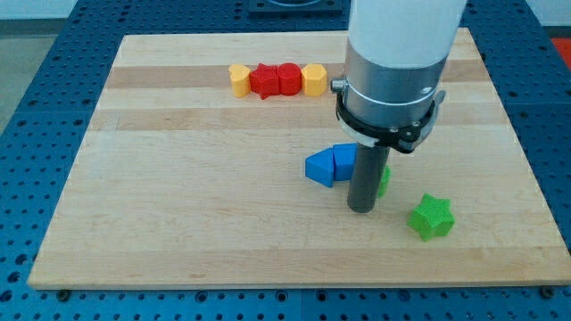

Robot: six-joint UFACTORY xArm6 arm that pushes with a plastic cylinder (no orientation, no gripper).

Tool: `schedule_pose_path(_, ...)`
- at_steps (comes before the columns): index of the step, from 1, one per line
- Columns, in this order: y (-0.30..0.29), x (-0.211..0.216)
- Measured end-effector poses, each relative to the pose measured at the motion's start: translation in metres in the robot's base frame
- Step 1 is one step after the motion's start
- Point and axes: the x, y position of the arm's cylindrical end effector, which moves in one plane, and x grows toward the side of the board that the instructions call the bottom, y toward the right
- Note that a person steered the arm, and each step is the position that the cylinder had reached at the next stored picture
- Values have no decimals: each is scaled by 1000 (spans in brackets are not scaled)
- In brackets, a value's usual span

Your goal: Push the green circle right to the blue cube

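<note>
The green circle [384, 182] shows only as a sliver at the right of my rod, just below and right of the blue cube [344, 161]. A blue triangle-like block [318, 168] touches the cube's left side. My tip [360, 209] rests on the board directly left of and below the green circle, under the blue cube. The rod hides most of the circle and the cube's right edge.
A green star [432, 217] lies right of my tip near the board's bottom. A row of a yellow block [239, 79], two red blocks [276, 80] and a yellow block [313, 79] sits near the top. The wooden board [178, 178] ends near the star.
</note>
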Motion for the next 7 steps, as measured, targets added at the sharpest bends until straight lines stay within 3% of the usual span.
schedule_pose_path(7,26,-15)
